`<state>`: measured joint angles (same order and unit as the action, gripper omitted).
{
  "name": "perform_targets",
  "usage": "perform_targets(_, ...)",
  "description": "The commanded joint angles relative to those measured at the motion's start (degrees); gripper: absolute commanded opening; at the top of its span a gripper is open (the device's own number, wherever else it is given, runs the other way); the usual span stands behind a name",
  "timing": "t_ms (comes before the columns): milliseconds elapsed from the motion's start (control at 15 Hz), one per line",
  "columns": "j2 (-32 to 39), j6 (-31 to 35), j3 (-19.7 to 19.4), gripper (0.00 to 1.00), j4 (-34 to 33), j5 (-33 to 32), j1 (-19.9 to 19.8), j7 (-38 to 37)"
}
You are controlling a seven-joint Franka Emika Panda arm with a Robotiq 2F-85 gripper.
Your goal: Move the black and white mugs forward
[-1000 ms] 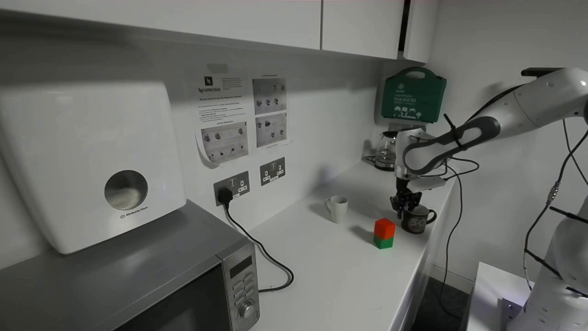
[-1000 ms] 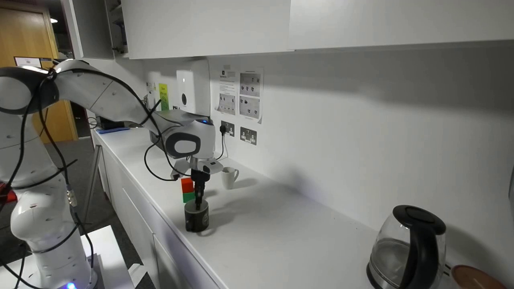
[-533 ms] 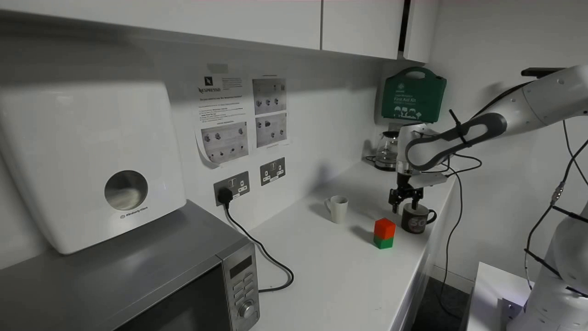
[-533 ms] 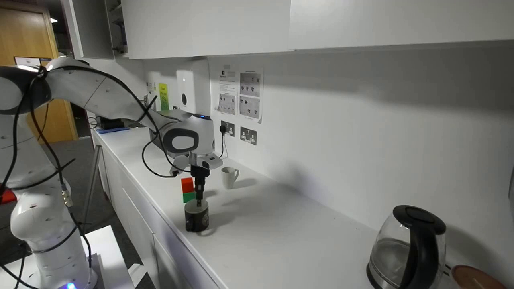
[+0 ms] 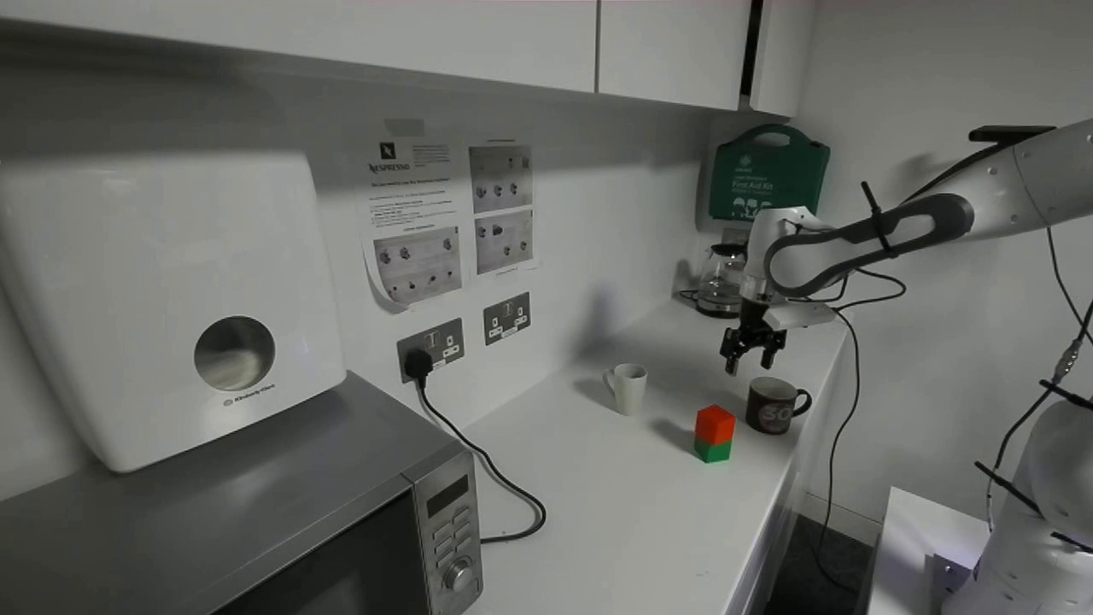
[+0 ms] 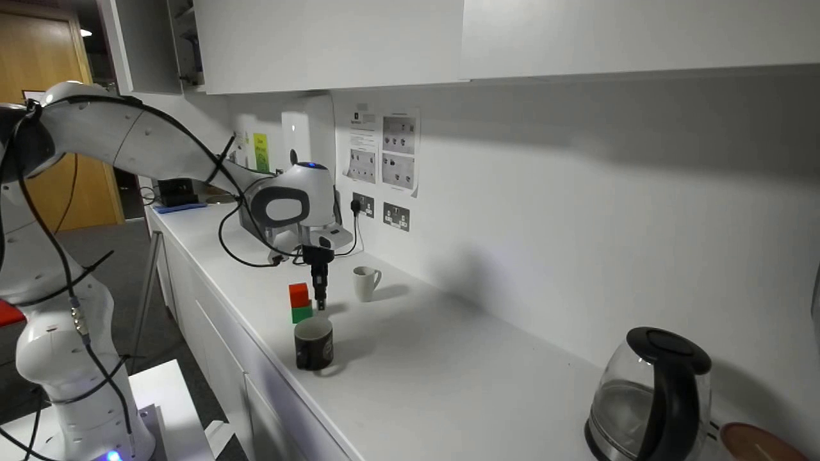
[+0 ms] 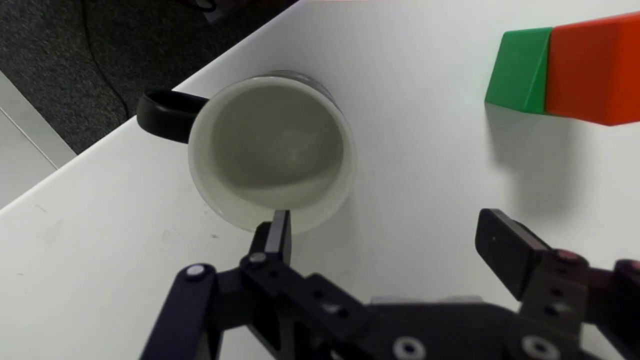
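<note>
Black mug (image 5: 771,407) upright on counter (image 6: 448,390), near blocks (image 5: 714,433). White mug (image 5: 630,390) upright too, well apart, nearer wall (image 6: 551,237). End effector (image 7: 385,219) hangs above and beside black mug, jaws wide apart, holding nothing. Guess: black mug done, white mug next. Should swing over, miss blocks, go down, grip.

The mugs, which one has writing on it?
The black mug: it has letters on its side. The white mug, closer to the wall, shows none in these views.

Smooth-lined black mug (image 7: 277,147), seemingly glazed white mug (image 5: 630,390), glass-bodied kettle (image 6: 629,403), smooth counter (image 7: 415,150), matt fingers (image 7: 505,245)
</note>
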<state>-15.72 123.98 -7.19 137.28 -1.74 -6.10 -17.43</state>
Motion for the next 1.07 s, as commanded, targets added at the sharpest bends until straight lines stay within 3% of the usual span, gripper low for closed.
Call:
perform_targets(0, -1.23, 0.20, 2.65, 1.00, -1.99, -1.64, -0.77, -0.99)
perform_targets(400, 0.43, 0.86, 5.69, 1.00, -7.46, -2.23, 0.08, -0.91)
perform_targets(1000, 10.23, 0.25, 7.15, 1.00, -20.02, 4.45, 3.35, -0.68)
